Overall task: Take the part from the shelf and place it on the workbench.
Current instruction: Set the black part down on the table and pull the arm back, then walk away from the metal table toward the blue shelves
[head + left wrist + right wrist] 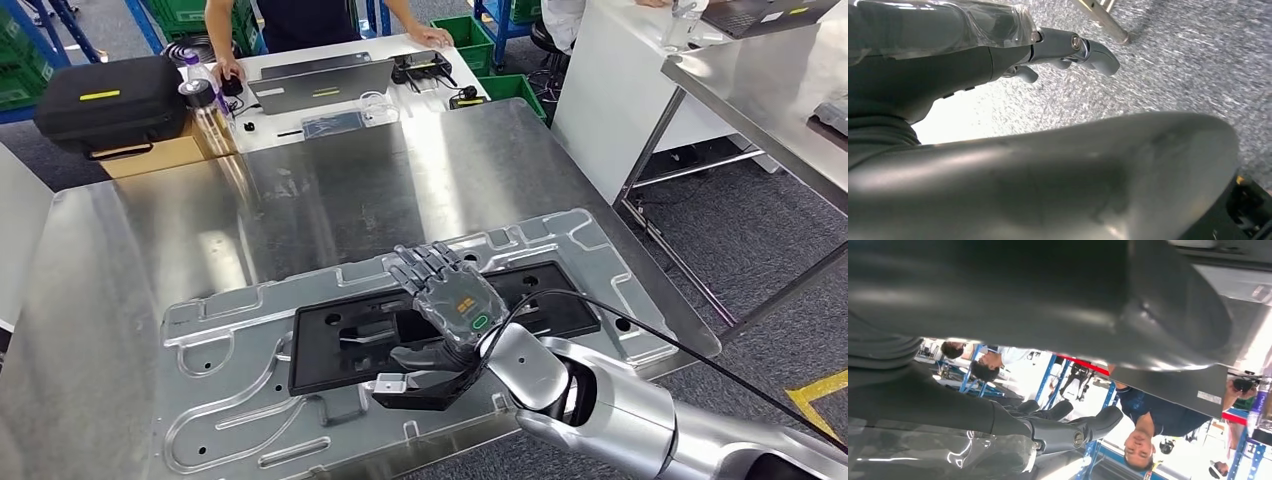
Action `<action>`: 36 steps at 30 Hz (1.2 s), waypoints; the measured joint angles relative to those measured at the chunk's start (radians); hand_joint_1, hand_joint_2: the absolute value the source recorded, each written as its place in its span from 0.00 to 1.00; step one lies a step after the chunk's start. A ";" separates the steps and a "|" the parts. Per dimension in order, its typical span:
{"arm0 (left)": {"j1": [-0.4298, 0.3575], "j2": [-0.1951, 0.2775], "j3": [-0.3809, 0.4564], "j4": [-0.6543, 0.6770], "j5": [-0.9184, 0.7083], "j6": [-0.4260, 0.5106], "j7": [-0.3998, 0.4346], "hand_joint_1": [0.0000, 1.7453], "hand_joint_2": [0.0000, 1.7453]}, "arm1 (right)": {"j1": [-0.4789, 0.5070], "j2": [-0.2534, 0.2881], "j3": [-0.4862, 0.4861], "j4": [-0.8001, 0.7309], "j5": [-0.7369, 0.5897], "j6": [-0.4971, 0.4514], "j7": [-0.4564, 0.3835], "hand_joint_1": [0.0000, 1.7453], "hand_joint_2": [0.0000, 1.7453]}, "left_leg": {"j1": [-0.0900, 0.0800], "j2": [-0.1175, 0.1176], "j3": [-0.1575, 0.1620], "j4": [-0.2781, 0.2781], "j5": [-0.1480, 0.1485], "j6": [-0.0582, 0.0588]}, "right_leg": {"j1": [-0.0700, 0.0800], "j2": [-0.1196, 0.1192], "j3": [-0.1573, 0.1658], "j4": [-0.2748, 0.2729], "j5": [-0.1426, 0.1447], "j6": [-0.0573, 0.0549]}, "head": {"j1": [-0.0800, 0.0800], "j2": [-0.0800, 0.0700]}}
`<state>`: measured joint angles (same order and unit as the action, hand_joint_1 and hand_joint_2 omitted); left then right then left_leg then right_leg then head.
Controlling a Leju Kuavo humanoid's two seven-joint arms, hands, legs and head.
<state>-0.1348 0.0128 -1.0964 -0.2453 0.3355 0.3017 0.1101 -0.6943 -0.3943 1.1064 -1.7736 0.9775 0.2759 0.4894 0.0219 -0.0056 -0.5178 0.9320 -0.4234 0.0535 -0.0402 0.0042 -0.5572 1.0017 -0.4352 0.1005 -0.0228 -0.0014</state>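
Observation:
A flat black part lies on a stamped metal panel on the steel workbench. In the head view my right hand hovers over the part's right half. Its fingers stretch out flat above it, and the thumb sits down at the part's near edge. The right wrist view shows the fingers straight and apart from the thumb, with open space between. My left hand hangs over grey carpet, fingers loosely extended, holding nothing.
Beyond the workbench, a white table carries a grey laptop, a bottle, a black case and small gear. A person stands behind it. Green crates and another bench stand to the right.

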 joint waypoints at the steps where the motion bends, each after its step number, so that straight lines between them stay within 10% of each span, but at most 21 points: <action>1: -0.001 0.000 0.000 0.000 0.000 0.000 -0.001 0.00 0.00 | 0.000 0.000 0.000 0.000 0.000 0.000 0.000 0.00 0.00 | -0.001 -0.001 -0.004 0.006 -0.001 -0.008 | 0.000 0.003 0.018 -0.035 0.005 -0.003 | 0.001 0.000; 5: -0.001 0.000 0.000 0.000 0.004 0.000 -0.003 0.00 0.00 | -0.001 -0.001 0.000 -0.001 0.001 0.001 0.000 0.00 0.00 | 0.001 -0.001 -0.025 0.026 -0.007 -0.031 | 0.003 0.007 -0.001 -0.038 0.007 -0.042 | 0.001 0.000; 11: -0.003 -0.001 0.000 0.000 0.004 0.000 -0.003 0.00 0.00 | -0.001 -0.001 0.000 -0.001 0.001 0.006 0.000 0.00 0.00 | 0.000 0.001 -0.129 0.324 -0.181 -0.035 | 0.019 0.001 -0.047 -0.039 0.042 -0.078 | 0.001 0.000; 16: -0.009 0.000 0.000 0.000 0.011 0.002 -0.006 0.00 0.00 | -0.005 -0.001 -0.001 -0.001 0.001 0.009 0.000 0.00 0.00 | -0.026 0.005 0.051 0.038 -0.081 0.008 | 0.032 -0.003 -0.075 -0.041 0.078 -0.070 | 0.001 0.000; 20: -0.015 -0.002 0.000 0.000 0.020 0.006 -0.011 0.00 0.00 | -0.011 -0.001 -0.002 -0.001 0.005 0.017 -0.002 0.00 0.00 | -0.034 0.007 0.051 -0.002 -0.047 0.017 | 0.027 -0.008 -0.083 -0.051 0.098 -0.047 | 0.002 0.000; 26: -0.017 -0.011 0.002 0.000 0.021 0.006 -0.018 0.00 0.00 | -0.022 -0.002 0.000 -0.001 0.008 0.029 -0.004 0.00 0.00 | -0.029 0.011 -0.020 -0.007 0.022 0.031 | 0.026 -0.005 -0.158 0.243 -0.112 -0.028 | 0.005 0.000; 28: -0.017 -0.013 0.002 0.000 0.021 0.006 -0.018 0.00 0.00 | -0.025 -0.002 0.001 -0.001 0.008 0.030 -0.004 0.00 0.00 | -0.029 0.012 -0.046 -0.006 0.042 0.029 | 0.026 -0.005 -0.111 0.228 -0.075 -0.029 | 0.005 0.000; 32: -0.019 -0.015 0.002 0.000 0.021 0.006 -0.019 0.00 0.00 | -0.043 -0.002 0.001 -0.002 0.007 0.031 -0.005 0.00 0.00 | -0.034 0.010 -0.078 0.002 0.073 0.016 | 0.032 -0.004 0.087 -0.046 -0.043 -0.043 | 0.004 0.000; 36: -0.017 -0.017 0.002 0.000 0.022 0.005 -0.020 0.00 0.00 | -0.048 -0.002 0.002 -0.001 -0.005 0.030 -0.001 0.00 0.00 | -0.030 0.008 -0.096 0.017 0.076 -0.006 | 0.033 -0.007 0.085 -0.081 -0.030 -0.073 | 0.004 0.000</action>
<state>-0.1516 -0.0041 -1.0946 -0.2457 0.3575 0.3068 0.0900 -0.7424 -0.3959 1.1081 -1.7748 0.9721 0.3059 0.4882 -0.0083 0.0020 -0.6142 0.9489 -0.3470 0.0472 -0.0067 -0.0033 -0.4717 0.9210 -0.4651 0.0276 -0.0185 -0.0013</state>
